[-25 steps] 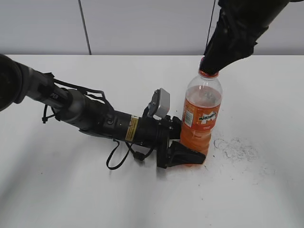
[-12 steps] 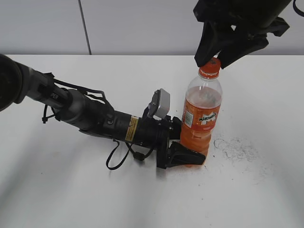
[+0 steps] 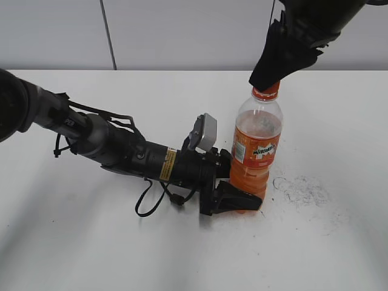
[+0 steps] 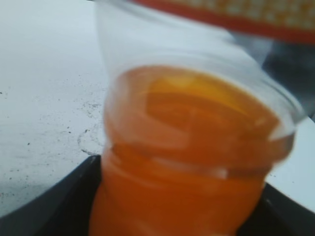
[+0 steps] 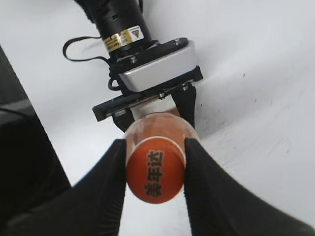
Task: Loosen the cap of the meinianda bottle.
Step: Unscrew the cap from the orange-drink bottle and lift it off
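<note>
The meinianda bottle [image 3: 257, 145] stands upright on the white table, with orange liquid and an orange label. My left gripper [image 3: 239, 200] lies low on the table and is shut on the bottle's base; in the left wrist view the bottle [image 4: 187, 147] fills the space between the black fingers [image 4: 64, 196]. My right gripper [image 3: 267, 82] comes down from above and is shut on the orange cap [image 3: 267, 92]. In the right wrist view the cap [image 5: 155, 169] sits between both black fingers [image 5: 106, 182], which touch its sides.
My left arm [image 3: 109, 145] lies across the table's left half, with a cable loop [image 3: 148, 200] beneath it. Dark scuff marks [image 3: 300, 188] are on the table right of the bottle. A pale wall stands behind.
One second ago the right gripper covered the cap. Half a second ago it was open around it. Now it has turned and shut on the cap again. The left arm has not moved.
</note>
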Available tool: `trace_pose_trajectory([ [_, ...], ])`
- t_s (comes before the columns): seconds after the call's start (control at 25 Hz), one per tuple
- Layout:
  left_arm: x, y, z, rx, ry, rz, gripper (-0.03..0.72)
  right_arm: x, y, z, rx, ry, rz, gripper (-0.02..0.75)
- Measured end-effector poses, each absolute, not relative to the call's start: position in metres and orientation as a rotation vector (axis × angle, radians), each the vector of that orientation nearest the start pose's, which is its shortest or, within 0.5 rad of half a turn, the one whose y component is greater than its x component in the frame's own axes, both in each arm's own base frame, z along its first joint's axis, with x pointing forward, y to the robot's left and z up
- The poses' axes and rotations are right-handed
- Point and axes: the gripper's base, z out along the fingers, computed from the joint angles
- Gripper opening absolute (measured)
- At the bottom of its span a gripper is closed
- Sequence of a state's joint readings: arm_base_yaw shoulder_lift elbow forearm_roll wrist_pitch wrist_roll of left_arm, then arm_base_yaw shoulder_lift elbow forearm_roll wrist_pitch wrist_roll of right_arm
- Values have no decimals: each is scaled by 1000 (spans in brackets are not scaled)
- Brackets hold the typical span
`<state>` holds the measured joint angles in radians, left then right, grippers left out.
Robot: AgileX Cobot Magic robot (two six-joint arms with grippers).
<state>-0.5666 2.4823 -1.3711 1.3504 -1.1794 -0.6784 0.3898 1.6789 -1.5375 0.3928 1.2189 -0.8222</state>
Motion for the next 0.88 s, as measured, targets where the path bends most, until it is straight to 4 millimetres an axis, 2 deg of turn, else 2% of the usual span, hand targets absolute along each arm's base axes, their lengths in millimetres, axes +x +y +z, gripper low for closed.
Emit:
trace_pose_trajectory([
  [0.12,319,-300,43,1450,1386,-1293,562,309,162,328,-1607,2196,406,262],
  [0.32,319,-300,43,1449,1387,-1293,562,308,163,328,-1619,2186,406,280],
  [0.48,319,-300,43,1449,1385,-1295,562,309,161,327,-1578,2232,397,447],
  [0.56,319,-300,43,1451,1385,-1295,562,309,161,327,-1523,2278,410,497],
  [0.72,318,-300,43,1455,1383,-1296,562,309,161,327,-1290,2444,466,525],
  [0.76,318,-300,43,1454,1383,-1296,562,310,161,327,-1123,2546,500,526],
  [0.88,318,-300,43,1454,1383,-1296,562,310,161,326,-803,2703,554,525],
])
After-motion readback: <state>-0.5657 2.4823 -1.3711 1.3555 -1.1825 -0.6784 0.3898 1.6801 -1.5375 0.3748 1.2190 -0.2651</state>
